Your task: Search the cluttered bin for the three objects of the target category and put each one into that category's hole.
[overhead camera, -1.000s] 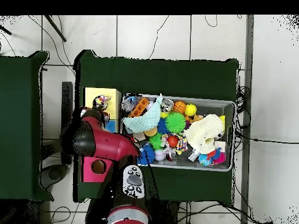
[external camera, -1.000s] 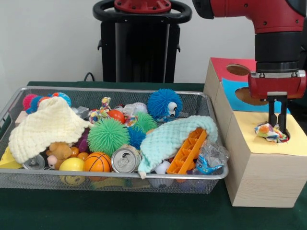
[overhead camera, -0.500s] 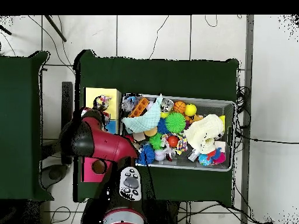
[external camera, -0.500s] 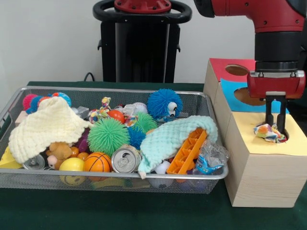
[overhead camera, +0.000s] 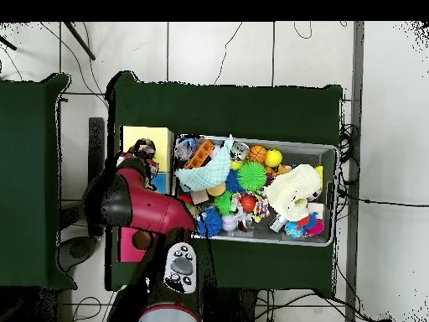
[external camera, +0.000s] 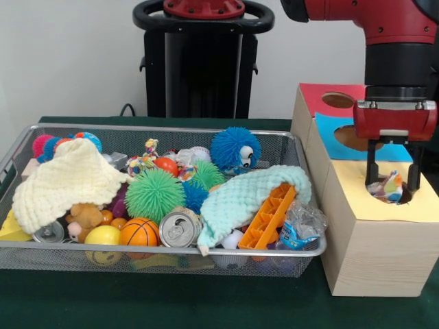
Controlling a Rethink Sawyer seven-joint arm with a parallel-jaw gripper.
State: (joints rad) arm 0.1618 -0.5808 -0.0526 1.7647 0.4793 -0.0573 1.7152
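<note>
A multicoloured crumpled wrapper sits in the hole of the yellow top of the wooden box [external camera: 357,199]; it is partly sunk in. My gripper [external camera: 392,179] hangs straight above it, open, with a finger on each side of the wrapper and not gripping it. In the overhead view the gripper [overhead camera: 141,154] and the arm cover most of that hole, and a bit of the wrapper [overhead camera: 146,147] shows. A rope toy [external camera: 143,162] lies in the wire bin [external camera: 164,128] near its far side.
The box also has a blue section [external camera: 330,134] and a red section [external camera: 319,93], each with a hole. The bin holds spiky balls, a cream cloth [external camera: 68,179], a mint cloth [external camera: 240,195], an orange block [external camera: 269,218], cans and small balls.
The fingers have spread apart and let go of the crumpled wrapper, which has dropped lower into the yellow hole. The gripper has stayed at the same height.
</note>
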